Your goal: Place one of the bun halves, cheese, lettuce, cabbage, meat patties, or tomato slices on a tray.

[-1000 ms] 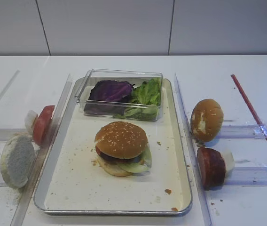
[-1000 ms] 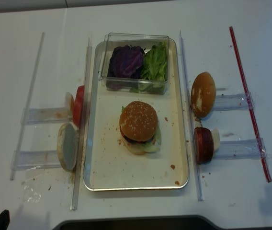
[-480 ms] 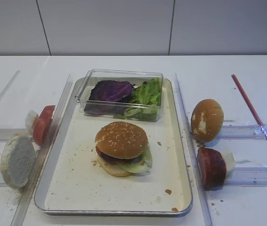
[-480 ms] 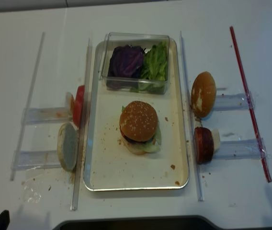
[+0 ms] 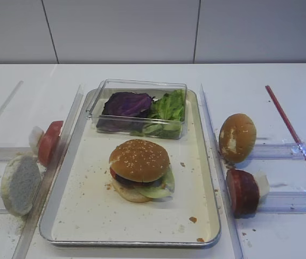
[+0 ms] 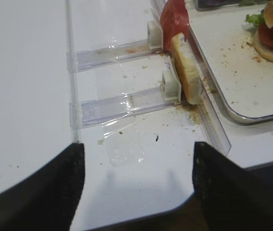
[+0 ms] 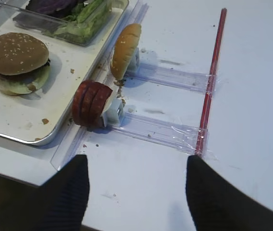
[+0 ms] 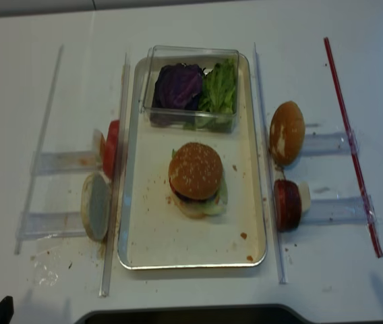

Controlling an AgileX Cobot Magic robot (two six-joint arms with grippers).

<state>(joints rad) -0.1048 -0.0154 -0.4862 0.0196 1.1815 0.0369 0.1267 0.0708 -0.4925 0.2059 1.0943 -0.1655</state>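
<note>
The sesame bun half (image 5: 139, 159) tops a stacked burger on the tray (image 5: 88, 216). Lettuce (image 5: 167, 108) and cabbage (image 5: 126, 103) lie in a clear box at the tray's far end. Meat patties (image 5: 242, 191) stand on edge in a holder right of the tray, and tomato slices (image 5: 49, 141) stand left of it. No cheese shows. My right gripper (image 7: 137, 158) is open over bare table near the patties (image 7: 91, 103), holding nothing. My left gripper (image 6: 139, 144) hangs open above the table's front edge, short of the tomato slices (image 6: 174, 17).
A smooth brown bun (image 5: 237, 137) stands behind the patties, and a pale flat bun half (image 5: 19, 183) leans left of the tray. Clear acrylic rails (image 5: 209, 140) flank the tray. A red strip (image 5: 293, 135) runs along the right. Crumbs dot the tray floor.
The dark edge of my right gripper at the lower right of the realsense view has slipped further out of frame. Nothing on the table has moved.
</note>
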